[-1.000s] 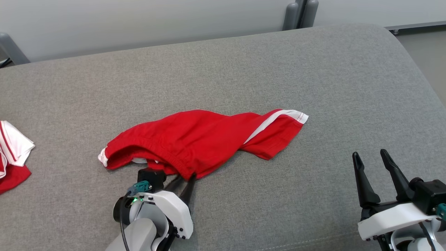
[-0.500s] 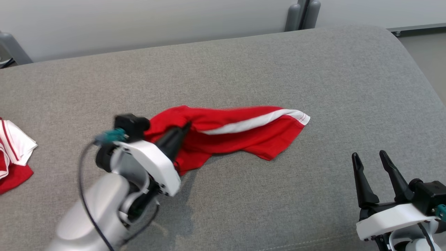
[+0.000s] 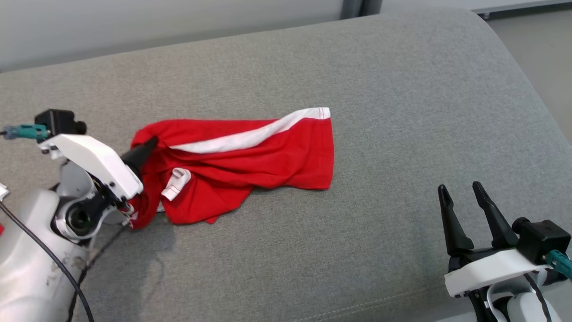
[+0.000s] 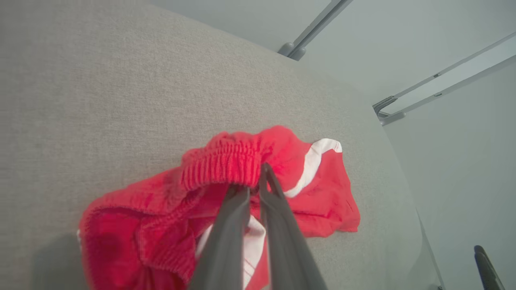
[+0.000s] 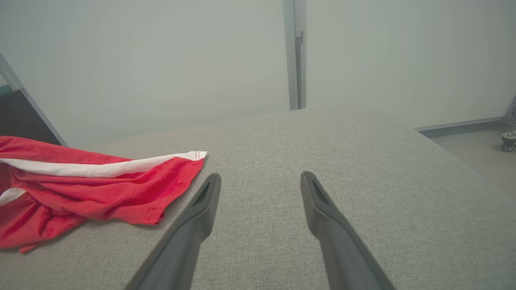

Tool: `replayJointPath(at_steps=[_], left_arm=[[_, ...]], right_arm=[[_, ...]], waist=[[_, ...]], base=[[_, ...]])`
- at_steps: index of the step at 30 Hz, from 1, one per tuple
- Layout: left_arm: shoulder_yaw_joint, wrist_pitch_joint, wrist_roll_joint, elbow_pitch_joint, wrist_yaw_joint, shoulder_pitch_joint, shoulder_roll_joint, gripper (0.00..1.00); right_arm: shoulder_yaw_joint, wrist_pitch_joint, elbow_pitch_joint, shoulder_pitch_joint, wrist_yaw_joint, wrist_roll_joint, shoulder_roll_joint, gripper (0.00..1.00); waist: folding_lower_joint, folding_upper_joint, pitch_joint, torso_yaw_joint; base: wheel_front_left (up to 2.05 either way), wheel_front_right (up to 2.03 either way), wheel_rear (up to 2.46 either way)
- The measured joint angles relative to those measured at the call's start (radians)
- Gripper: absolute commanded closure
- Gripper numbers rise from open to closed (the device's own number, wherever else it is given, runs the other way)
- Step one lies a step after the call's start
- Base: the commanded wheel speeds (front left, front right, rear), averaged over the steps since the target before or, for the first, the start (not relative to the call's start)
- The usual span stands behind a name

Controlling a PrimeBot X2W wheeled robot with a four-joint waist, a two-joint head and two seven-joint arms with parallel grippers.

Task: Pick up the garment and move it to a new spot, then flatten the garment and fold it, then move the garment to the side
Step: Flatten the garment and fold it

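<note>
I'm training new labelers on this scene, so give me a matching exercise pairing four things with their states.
Things
1. left gripper
2. right gripper
3. red shorts
4. grey cushion

States
A. fingers open, nothing between them
B. lies under everything else
C. shut on the waistband
D. one end pinched, the rest on the cushion

Pairs: 1-C, 2-A, 3-D, 4-B

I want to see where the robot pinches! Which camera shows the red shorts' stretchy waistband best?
The left wrist view: the ribbed waistband sits close up, pinched by the left gripper. The head view shows it bunched at that gripper's tip. The right wrist view shows the striped leg end of the shorts.
</note>
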Motion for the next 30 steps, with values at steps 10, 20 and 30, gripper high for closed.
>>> replayJointPath(at_steps=[10, 20, 30], left_arm=[[-0.027, -0.166, 0.14, 0.307, -0.065, -0.212, 0.008, 0.0], [-0.07, -0.44, 0.331, 0.271, -0.018, -0.263, 0.088, 0.0], [-0.063, -0.605, 0.423, -0.141, 0.238, 0.025, 0.146, 0.0]], right_arm=[[0.015, -0.017, 0.026, -0.046, 0.0, 0.012, -0.007, 0.0], [-0.017, -0.027, 0.017, -0.05, 0.0, 0.007, -0.012, 0.0], [-0.042, -0.016, -0.016, -0.051, 0.0, -0.01, -0.035, 0.0]], waist=[[0.0, 0.0, 0.059, -0.04], [0.0, 0.0, 0.061, 0.025], [0.0, 0.0, 0.028, 0.116]], base=[[0.0, 0.0, 0.0], [0.0, 0.0, 0.0], [0.0, 0.0, 0.0]])
